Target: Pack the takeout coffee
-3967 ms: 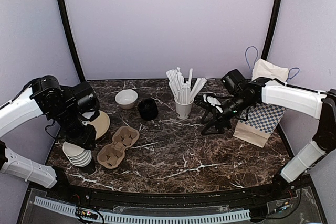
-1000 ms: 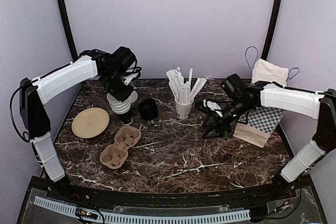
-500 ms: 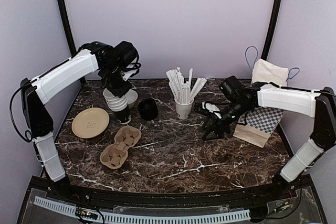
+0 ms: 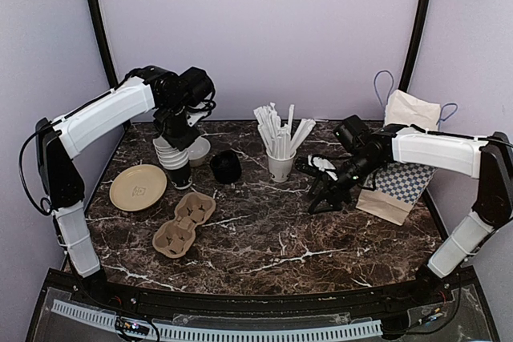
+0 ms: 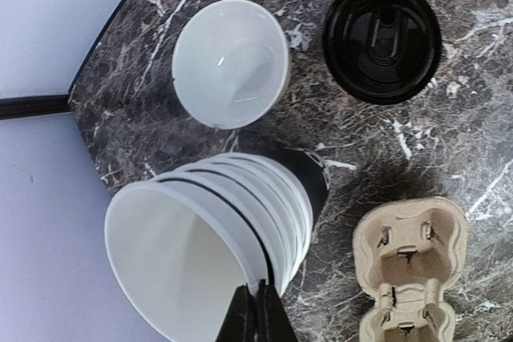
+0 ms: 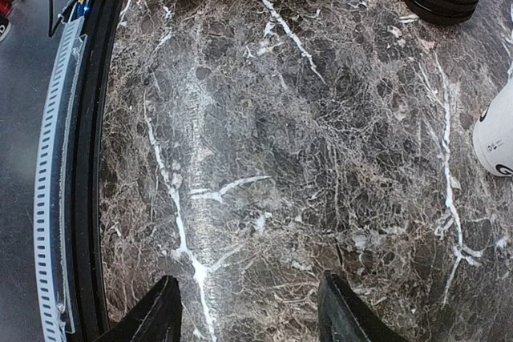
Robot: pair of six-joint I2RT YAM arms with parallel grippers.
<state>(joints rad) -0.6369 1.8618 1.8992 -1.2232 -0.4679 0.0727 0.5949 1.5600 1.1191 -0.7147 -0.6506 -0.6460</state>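
The left arm stretches over the counter's far left, and the left hand points down, clenched on the rim of the cup stack, which is near upright with mouths up. The right hand sits low by the bag, released and empty. I cannot tell where the coffee is.

Plain lavender walls and 2 black poles enclose a dark marble table.
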